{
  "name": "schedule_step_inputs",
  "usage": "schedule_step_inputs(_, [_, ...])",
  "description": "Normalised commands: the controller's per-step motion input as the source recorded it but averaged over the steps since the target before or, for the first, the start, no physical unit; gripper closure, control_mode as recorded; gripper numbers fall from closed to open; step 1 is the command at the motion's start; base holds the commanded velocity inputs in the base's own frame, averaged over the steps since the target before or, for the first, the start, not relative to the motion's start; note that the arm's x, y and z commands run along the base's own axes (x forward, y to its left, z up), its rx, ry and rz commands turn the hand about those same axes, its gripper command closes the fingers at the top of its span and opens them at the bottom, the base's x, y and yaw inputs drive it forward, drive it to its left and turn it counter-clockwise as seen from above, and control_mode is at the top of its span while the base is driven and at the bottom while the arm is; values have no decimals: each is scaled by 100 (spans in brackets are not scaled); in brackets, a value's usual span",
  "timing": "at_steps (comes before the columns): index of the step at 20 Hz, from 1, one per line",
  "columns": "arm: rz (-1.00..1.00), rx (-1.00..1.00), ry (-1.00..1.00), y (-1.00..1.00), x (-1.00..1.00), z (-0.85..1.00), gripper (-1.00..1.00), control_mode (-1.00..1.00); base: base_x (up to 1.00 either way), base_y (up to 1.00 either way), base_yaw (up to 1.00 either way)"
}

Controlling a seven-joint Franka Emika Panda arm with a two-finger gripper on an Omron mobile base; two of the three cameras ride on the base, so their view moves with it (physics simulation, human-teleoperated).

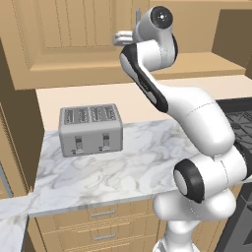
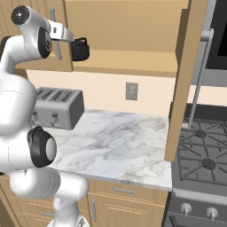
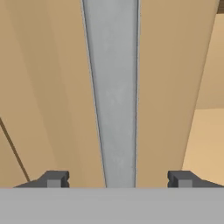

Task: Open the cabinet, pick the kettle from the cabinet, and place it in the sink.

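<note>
Two doors on your cabinet (image 2: 124,26): the right one (image 2: 181,84) stands swung open, and the kettle (image 2: 80,48) sits on the shelf, at 10 o'clock in the right base view. Your gripper (image 3: 117,179) has its jaws spread either side of the silver handle (image 3: 114,96), at 12 o'clock. Toaster (image 1: 90,129) below, on the marble counter (image 1: 123,167).

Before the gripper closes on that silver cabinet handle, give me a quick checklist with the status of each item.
1. Long silver bar handle centred between the dark fingertips: ok.
2. Gripper jaws apart wide enough to straddle the handle: ok.
3. Fingers touching the handle: cannot tell.
4. Right tan wood cabinet door swung open: ok.
5. Small black round kettle upright on the cabinet shelf: ok.
6. Grey metal toaster on the marble counter, below the door's swing: ok.
</note>
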Motion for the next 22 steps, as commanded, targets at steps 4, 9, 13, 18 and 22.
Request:
schedule_step_inputs(4, [0,2,0,28,29,-18,100,-100,0,0,0])
schedule_step_inputs(9, [0,0,0,44,17,-15,100,-100,0,0,0])
schedule_step_inputs(13, [0,0,0,50,9,-14,100,-100,0,0,0])
schedule_step_inputs(18, [1,1,0,53,0,-15,100,-100,0,0,0])
schedule_step_inputs(22, [4,4,0,47,-8,-16,100,-100,0,0,0])
